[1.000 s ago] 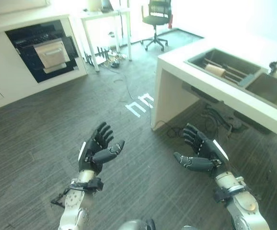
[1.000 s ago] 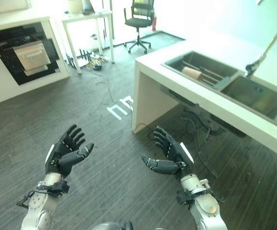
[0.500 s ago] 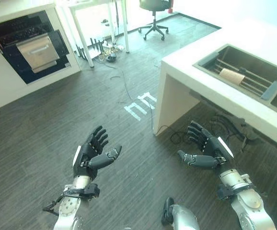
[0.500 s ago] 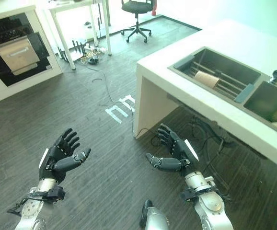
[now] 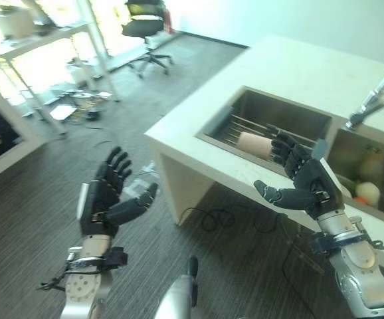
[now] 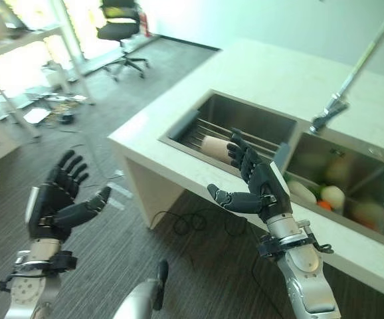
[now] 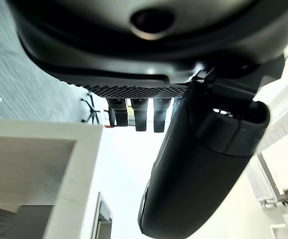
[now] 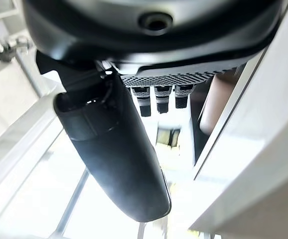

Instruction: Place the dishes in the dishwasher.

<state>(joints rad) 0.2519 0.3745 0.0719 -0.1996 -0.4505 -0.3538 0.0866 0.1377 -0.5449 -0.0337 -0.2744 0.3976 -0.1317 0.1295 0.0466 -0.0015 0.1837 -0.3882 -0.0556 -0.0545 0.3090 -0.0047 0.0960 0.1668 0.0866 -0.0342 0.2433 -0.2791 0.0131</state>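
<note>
Left hand (image 5: 102,199), lower left of frame: fingers spread straight, holding nothing, above the floor (image 5: 39,193). Right hand (image 5: 305,183), right of centre: fingers extended and empty, raised before the white counter (image 5: 291,73). A tan cup (image 5: 253,144) lies on the left sink (image 5: 272,126) rack. Rounded vegetables (image 6: 331,196) sit in the right basin.

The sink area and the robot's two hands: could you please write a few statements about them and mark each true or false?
1. The right hand holds a cup. False: it is open and holds nothing.
2. A tan cup lies on its side in the left sink basin. True.
3. The left hand is open above the floor. True.
4. The right sink basin is empty. False: several rounded items lie in it.
</note>
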